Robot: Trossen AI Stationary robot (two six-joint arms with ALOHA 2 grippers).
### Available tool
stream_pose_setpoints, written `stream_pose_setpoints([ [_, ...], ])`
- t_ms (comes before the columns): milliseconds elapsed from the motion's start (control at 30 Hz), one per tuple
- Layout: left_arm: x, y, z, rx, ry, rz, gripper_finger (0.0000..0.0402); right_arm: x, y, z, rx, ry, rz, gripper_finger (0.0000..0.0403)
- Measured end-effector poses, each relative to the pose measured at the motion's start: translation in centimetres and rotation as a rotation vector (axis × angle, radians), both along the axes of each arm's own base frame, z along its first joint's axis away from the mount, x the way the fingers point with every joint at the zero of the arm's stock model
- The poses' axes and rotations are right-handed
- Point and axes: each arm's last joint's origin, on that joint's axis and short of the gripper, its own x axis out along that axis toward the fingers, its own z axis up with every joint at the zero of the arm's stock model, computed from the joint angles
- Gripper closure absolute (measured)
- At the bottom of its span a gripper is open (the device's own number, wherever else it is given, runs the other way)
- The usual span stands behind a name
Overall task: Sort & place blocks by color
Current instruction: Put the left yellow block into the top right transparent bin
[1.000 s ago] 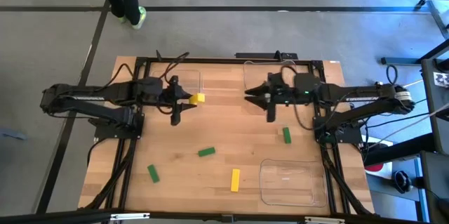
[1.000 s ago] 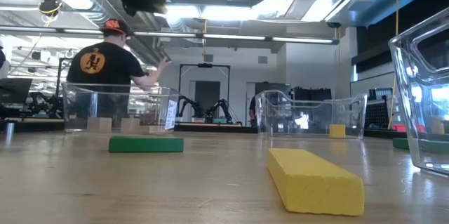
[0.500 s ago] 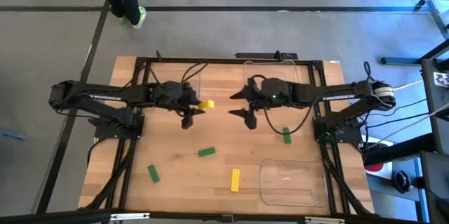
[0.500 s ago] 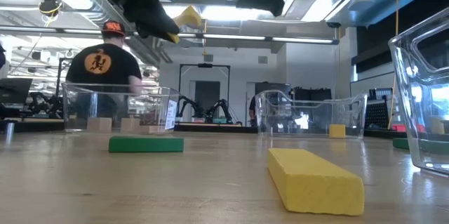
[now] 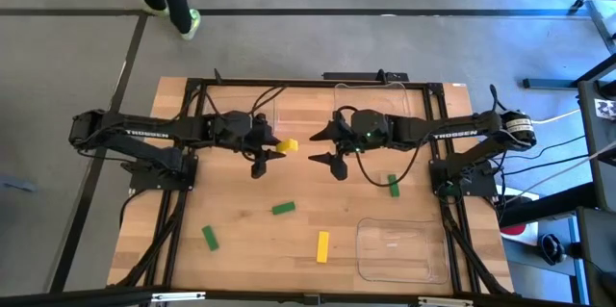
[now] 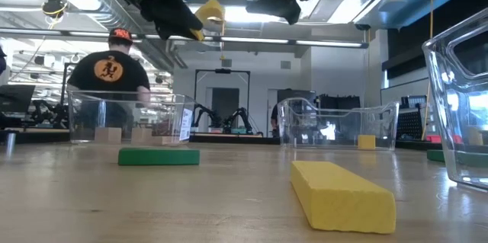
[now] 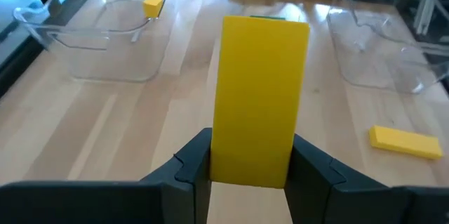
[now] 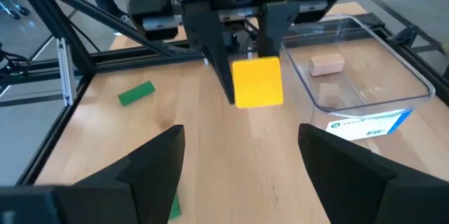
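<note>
Nearest the front edge of the counter (image 5: 308, 182) lie the pieces not yet sorted: a yellow bar (image 5: 322, 246) near the middle of that edge, a green bar (image 5: 210, 239) toward the front left corner, and another green bar (image 5: 282, 209) a little farther in. A clear tray (image 5: 402, 249) sits by the front right corner, and a third green bar (image 5: 394, 186) lies just behind it toward the right edge. Above the middle of the counter the left gripper (image 5: 269, 147) is clamped on one end of a yellow block (image 5: 286, 145), so most of the block sticks out free past the fingertips, likely so the other arm has something to take. The right gripper (image 5: 332, 145) faces it from close by with its fingers spread wide and nothing between them (the right wrist view shows the block (image 8: 257, 81) straight ahead in the gap), which looks like the approach to a handover. Farther back, the tray at the back left (image 6: 128, 117) holds tan blocks (image 8: 327, 63) and the tray at the back right (image 7: 105, 38) holds a yellow cube (image 7: 152, 5), so the carried block probably belongs there, on the right arm's side. A person (image 6: 108, 71) stands in the room beyond.
</note>
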Motion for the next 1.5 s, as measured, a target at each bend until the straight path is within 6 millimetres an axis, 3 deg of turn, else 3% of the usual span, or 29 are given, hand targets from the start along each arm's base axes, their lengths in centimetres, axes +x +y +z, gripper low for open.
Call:
stream_pose_setpoints([
  [533, 0.6, 0.0, -0.1, 0.056, -0.020, -0.028, 0.0280, 1.5, 0.0, -1.2, -0.147, -0.038, 0.056, 0.0122],
  [867, 3.1, -0.6, -0.4, 0.075, 0.005, -0.034, 0.0280, 2.4, -0.1, -2.2, -0.128, -0.038, 0.030, 0.0122],
  [1167, 3.5, -0.6, -0.3, 0.078, -0.006, -0.042, 0.0280, 2.4, -0.1, -2.3, -0.100, -0.033, 0.019, 0.0124],
  [1300, 3.6, -0.6, -0.2, 0.077, -0.018, -0.036, 0.0280, 2.4, -0.1, -2.3, -0.097, -0.031, 0.018, 0.0149],
  [1500, 3.6, -0.6, -0.1, 0.077, -0.023, -0.036, 0.0280, 2.4, -0.1, -2.3, -0.057, -0.031, 0.001, 0.0235],
])
